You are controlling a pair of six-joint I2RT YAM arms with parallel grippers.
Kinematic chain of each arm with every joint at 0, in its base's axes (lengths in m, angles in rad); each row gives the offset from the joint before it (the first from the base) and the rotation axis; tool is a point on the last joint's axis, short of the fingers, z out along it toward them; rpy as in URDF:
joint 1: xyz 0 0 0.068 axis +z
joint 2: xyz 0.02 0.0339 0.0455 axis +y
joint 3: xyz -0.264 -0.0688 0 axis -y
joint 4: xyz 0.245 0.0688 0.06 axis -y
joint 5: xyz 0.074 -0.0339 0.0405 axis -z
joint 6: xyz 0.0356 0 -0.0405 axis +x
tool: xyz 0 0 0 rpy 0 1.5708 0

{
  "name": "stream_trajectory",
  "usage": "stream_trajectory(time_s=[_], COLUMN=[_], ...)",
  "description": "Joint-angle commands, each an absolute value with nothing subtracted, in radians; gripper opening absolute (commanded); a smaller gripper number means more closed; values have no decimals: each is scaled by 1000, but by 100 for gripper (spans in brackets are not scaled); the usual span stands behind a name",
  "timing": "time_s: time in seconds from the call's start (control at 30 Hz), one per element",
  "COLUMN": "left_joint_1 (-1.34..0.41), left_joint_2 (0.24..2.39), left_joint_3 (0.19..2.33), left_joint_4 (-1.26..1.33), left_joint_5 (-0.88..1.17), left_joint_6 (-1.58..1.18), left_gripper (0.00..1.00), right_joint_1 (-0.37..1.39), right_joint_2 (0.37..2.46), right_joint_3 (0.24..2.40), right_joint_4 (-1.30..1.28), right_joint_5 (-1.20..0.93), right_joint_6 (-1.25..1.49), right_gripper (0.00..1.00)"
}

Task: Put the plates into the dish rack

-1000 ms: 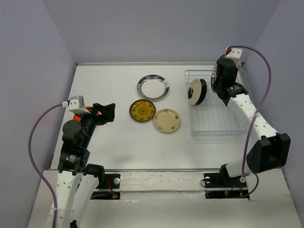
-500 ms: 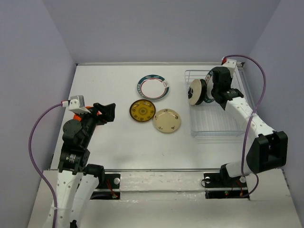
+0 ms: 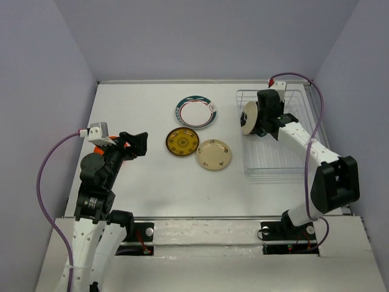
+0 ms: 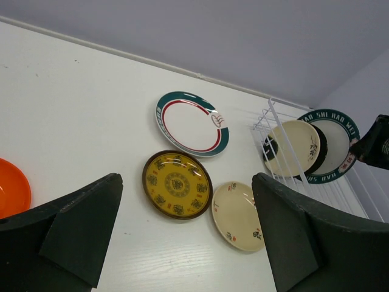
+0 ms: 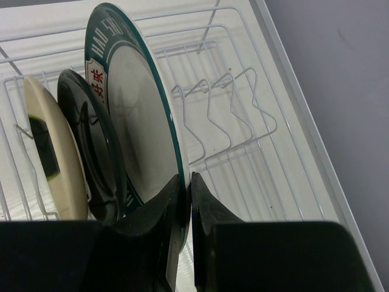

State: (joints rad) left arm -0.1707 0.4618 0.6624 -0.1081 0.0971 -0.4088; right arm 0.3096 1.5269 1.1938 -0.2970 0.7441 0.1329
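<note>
My right gripper (image 3: 266, 120) (image 5: 189, 182) is shut on the rim of a white plate with a dark green lettered rim (image 5: 134, 121), holding it upright in the wire dish rack (image 3: 285, 159) (image 5: 234, 109). It stands close beside a black plate (image 5: 85, 137) and a cream plate (image 5: 45, 152) (image 3: 248, 117) in the slots. On the table lie a white green-rimmed plate (image 3: 196, 112), a mustard-brown patterned plate (image 3: 182, 142) and a cream plate (image 3: 213, 154). My left gripper (image 3: 137, 143) (image 4: 186, 178) is open and empty above the table. An orange plate (image 4: 9, 188) lies at its left.
The rack's right slots (image 5: 243, 121) hold nothing. The back wall runs just behind the rack, and the right wall (image 3: 358, 91) stands close to it.
My right gripper has moved left along the rack with the green-rimmed plate, bringing it up beside the black plate. The left arm has not moved.
</note>
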Motion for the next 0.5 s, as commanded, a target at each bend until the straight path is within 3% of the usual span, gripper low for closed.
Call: stream_trajectory(time_s=[0.0,0.13,0.27,0.33,0.47], left_joint_1=[-173,-172,-173,-172,-169], left_joint_2=[460,457,460,460,460], left_joint_3=[690,690,690,690,690], left_joint_4=[-61,-63,-63,-63,-63], left_joint_5=[106,100,101,98,100], left_joint_6=[-408,-408,-408,-410,-410], left_gripper=[99,99,99,99,99], right_joint_1=[333,333,333,333,367], right_joint_2=[1511,1500,1450,1418,1318], right_joint_3=[1213,1229,1284,1307,1310], right_joint_4=[-275,-293,-342,-373,-384], right_joint_5=[773,782,766,740,525], right_joint_6=[133,149,153,155,199], right_gripper=[18,35,62,69,72])
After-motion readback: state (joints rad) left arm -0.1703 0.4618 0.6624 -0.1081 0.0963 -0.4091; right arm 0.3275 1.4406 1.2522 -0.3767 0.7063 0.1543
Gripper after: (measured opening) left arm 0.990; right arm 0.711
